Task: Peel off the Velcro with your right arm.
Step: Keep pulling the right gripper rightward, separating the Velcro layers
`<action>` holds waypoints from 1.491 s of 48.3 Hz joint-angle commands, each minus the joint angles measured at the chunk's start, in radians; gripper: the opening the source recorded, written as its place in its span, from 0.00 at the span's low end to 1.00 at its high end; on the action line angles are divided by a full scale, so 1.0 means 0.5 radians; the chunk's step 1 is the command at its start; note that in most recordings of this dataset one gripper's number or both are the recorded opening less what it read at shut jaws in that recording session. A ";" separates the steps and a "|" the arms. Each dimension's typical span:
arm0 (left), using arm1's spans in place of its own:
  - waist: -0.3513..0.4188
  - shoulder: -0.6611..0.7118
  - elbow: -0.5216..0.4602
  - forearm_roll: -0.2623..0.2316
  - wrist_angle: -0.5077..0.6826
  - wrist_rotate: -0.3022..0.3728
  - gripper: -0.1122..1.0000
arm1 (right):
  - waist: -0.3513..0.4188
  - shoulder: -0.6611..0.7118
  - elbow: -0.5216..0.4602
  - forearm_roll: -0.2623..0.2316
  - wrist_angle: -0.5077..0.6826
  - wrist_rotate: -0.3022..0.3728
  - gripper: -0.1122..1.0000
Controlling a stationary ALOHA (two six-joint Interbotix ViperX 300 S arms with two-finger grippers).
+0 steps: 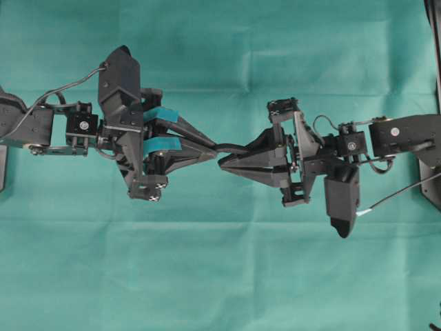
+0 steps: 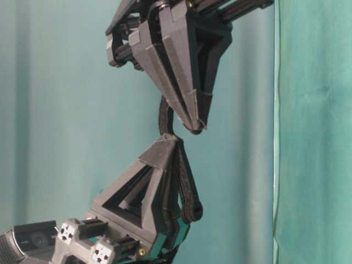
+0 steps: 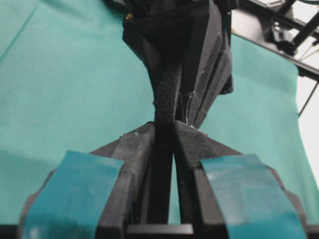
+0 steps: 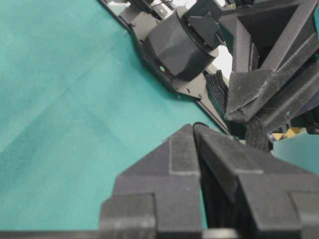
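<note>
The Velcro [image 3: 167, 94] is a black fuzzy strip clamped between the teal-padded fingers of my left gripper [image 3: 164, 127], which is shut on it. In the table-level view the strip's tail hangs beside the left gripper [image 2: 173, 137], and its rounded knob [image 2: 193, 212] sits at the lower end. The right arm's plain black gripper [image 1: 222, 164] is shut, tip to tip with the left gripper [image 1: 213, 148]. A short arc of the Velcro [image 1: 233, 146] runs from the left tips along the outer side of one right finger. In the right wrist view the right gripper [image 4: 193, 127] shows no clear strip between its tips.
Green cloth [image 1: 220, 276] covers the whole table under both raised arms. A black frame [image 1: 435, 41] runs along the right edge. A white-tipped cable [image 1: 396, 196] trails from the right wrist.
</note>
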 commanded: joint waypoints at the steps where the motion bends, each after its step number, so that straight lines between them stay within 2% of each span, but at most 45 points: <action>1: 0.003 -0.046 -0.028 -0.003 -0.028 0.000 0.19 | 0.009 0.000 -0.071 -0.003 0.000 0.000 0.02; 48: 0.003 -0.043 -0.025 -0.003 -0.034 0.000 0.19 | 0.052 0.086 -0.172 -0.046 0.227 0.000 0.02; 72: 0.000 -0.046 -0.015 -0.003 -0.034 0.000 0.19 | 0.055 0.071 -0.141 -0.046 0.230 0.009 0.02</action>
